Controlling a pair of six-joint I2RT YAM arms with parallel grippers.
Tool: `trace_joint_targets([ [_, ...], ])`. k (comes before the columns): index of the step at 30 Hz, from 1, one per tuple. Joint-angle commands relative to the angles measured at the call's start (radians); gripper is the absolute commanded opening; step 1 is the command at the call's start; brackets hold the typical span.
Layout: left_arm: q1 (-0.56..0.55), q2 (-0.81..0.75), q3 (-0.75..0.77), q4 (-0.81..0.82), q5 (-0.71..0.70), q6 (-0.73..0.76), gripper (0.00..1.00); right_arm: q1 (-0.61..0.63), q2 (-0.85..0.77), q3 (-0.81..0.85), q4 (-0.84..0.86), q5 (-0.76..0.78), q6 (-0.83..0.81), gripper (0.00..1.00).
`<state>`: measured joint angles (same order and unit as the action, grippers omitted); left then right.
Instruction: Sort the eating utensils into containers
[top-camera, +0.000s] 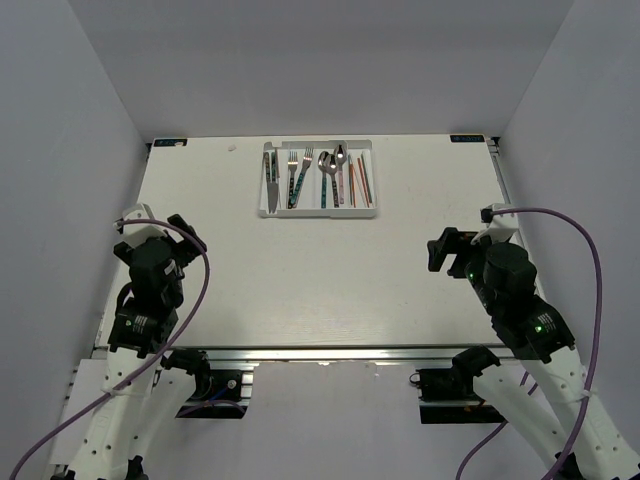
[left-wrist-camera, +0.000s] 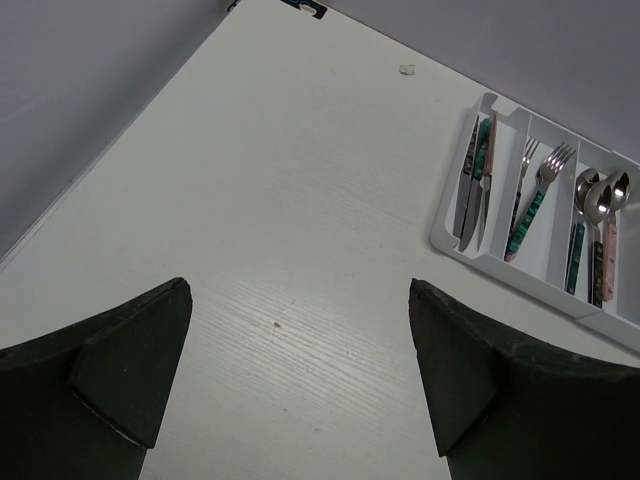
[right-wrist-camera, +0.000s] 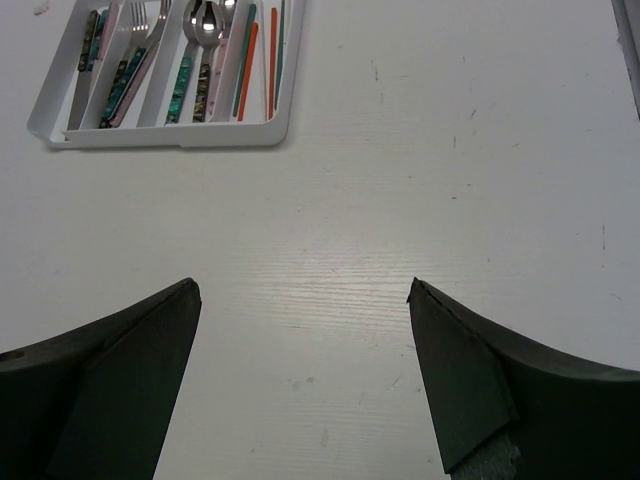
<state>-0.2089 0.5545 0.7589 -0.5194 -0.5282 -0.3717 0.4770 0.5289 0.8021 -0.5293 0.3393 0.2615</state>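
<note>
White tray (top-camera: 318, 213) lies at the far centre of the counter (top-camera: 300, 290) and has four long slots. Contents, left to right:
- knives (top-camera: 271, 180)
- forks (top-camera: 297, 175), teal handles
- spoons (top-camera: 328, 172)
- chopsticks (top-camera: 358, 183), red and green among them

All pieces lie lengthwise inside their slots. Left hand (left-wrist-camera: 300, 290) and right hand (right-wrist-camera: 303, 288) both have their fingers spread apart with nothing between them. Both hover over the near counter, well apart from the tray.
</note>
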Motion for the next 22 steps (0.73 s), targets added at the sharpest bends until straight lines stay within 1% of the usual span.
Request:
trace_joint_targets([
  [1,-0.001,-0.007,-0.006,0.004,-0.024,-0.007,0.98,-0.003,-0.009,-0.003,0.043,0.033,-0.013,0.89],
  [22,-0.001,0.010,-0.009,0.001,-0.032,-0.012,0.98,-0.003,0.051,-0.032,0.051,0.027,0.018,0.89],
])
